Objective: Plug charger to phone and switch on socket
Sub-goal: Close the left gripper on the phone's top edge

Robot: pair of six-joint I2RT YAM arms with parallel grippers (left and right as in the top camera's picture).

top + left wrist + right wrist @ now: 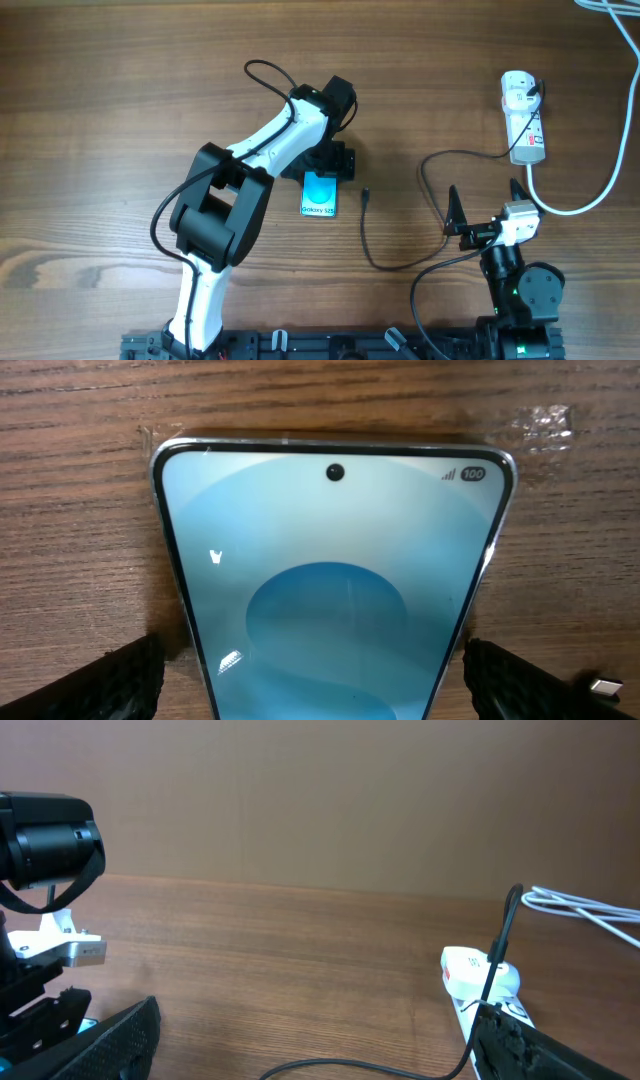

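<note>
The left claw (320, 705) stands open astride the phone (330, 560), flat on the desk (80, 510), the right claw (487, 205) gapes empty on the near side of the socket (524, 120), and a lopsided squeeze could skew the phone away from the charger (366, 196) tip lying loose to its right.

"Galaxy S25" low on the phone (320, 195) screen, "100" in its top-corner battery badge (473, 474)

wooden table (90, 90); plain brown wall (320, 790) behind.
</note>
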